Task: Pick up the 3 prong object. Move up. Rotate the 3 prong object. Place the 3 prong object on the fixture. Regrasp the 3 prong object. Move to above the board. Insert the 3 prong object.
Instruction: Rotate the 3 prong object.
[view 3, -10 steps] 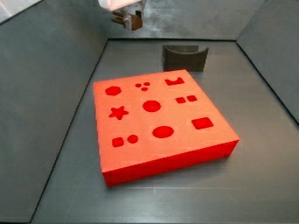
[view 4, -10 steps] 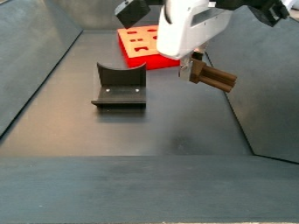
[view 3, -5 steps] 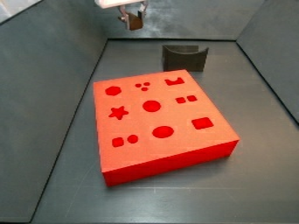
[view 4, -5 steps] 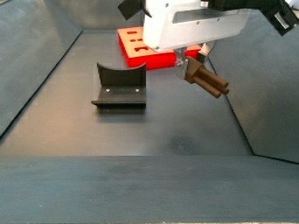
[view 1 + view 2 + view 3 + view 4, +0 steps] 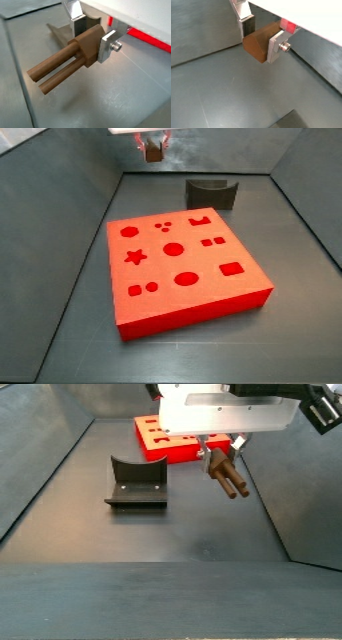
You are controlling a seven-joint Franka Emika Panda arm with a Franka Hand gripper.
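My gripper hangs in the air, shut on the brown 3 prong object, whose prongs point level away from the board. In both wrist views the silver fingers clamp its block end, and in one the prongs stick out beyond the jaws. The dark fixture stands on the floor to the side of the gripper, apart from it. The red board with its cutouts lies flat on the floor. In that side view the gripper is high at the back, beyond the board's far edge.
Grey walls enclose the dark floor. The fixture sits behind the board's far right corner. A strip of the red board shows behind the fingers in a wrist view.
The gripper has turned with the 3 prong object in it. The prongs have swung from pointing sideways to pointing level away from the board. The board and fixture have not moved.
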